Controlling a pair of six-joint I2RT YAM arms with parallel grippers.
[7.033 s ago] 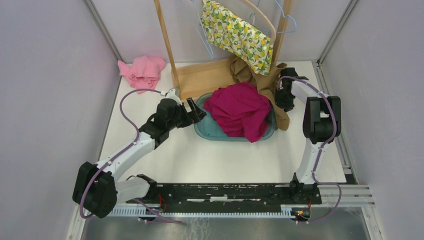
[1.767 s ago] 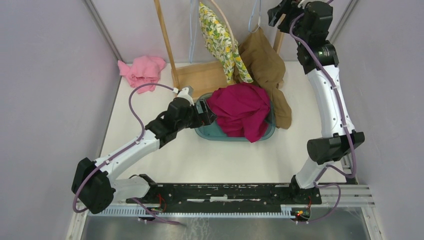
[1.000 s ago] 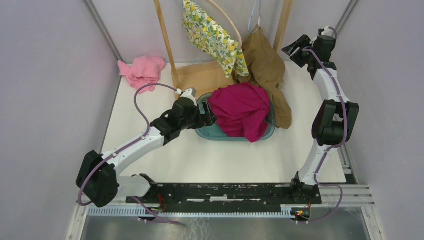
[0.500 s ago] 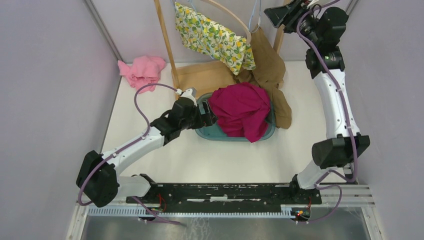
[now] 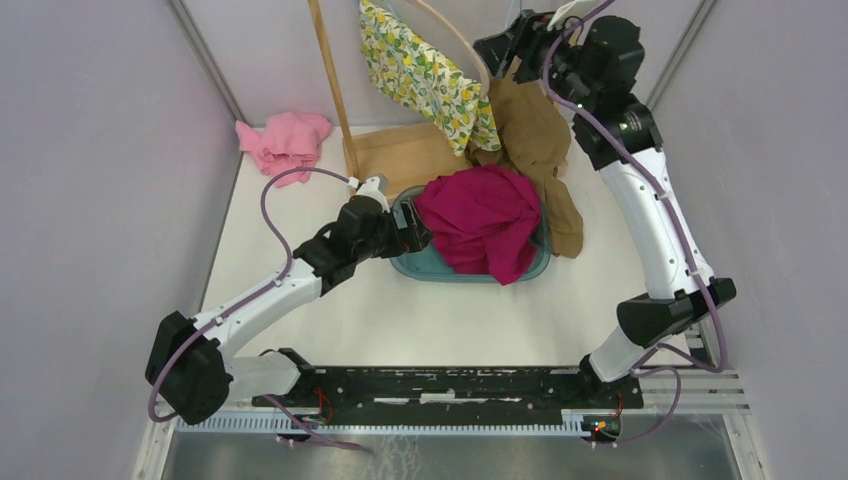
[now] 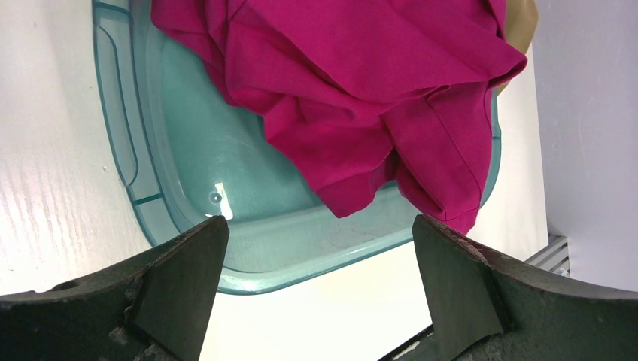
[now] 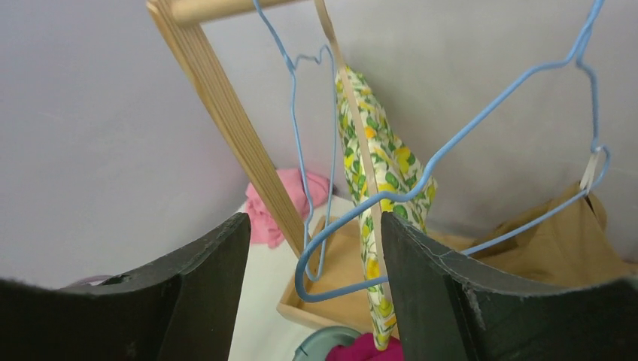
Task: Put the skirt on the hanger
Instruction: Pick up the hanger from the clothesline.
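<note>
**Left jaws wide at the tub, right jaws parted up at the rack**

From above, a pink cloth [image 5: 285, 143] lies bunched at the far left of the table [image 5: 330, 320]. Only that view shows it whole. My right wrist catches just a scrap of it behind the rack post [image 7: 226, 113].

My left gripper [image 5: 408, 230] sits low at the left rim of the tub [image 5: 410, 262], jaws spread as wide as they go and holding nothing. My left wrist camera gives what the top view cannot: the tub's bare teal floor and the magenta cloth [image 6: 361, 98] heaped toward its far side, one fold spilling over the rim.

Further right, the top view shows a lemon-print cloth [image 5: 425, 75] hanging from the rack, with a brown cloth [image 5: 535, 130] beside it, trailing down to the table right of the tub. Which cloth is the skirt I cannot tell.

My right gripper [image 5: 500, 45] is raised beside the brown cloth's top. From above the wire there is barely visible. My right wrist view shows it plainly: a blue hanger [image 7: 451, 143] runs across the gap between my parted fingers [image 7: 203, 286], and its far end meets the brown cloth at a white clip [image 7: 594, 169]. The jaws stand partly open. I cannot tell whether they touch the wire. A second blue hanger [image 7: 312, 150] hangs behind.
</note>
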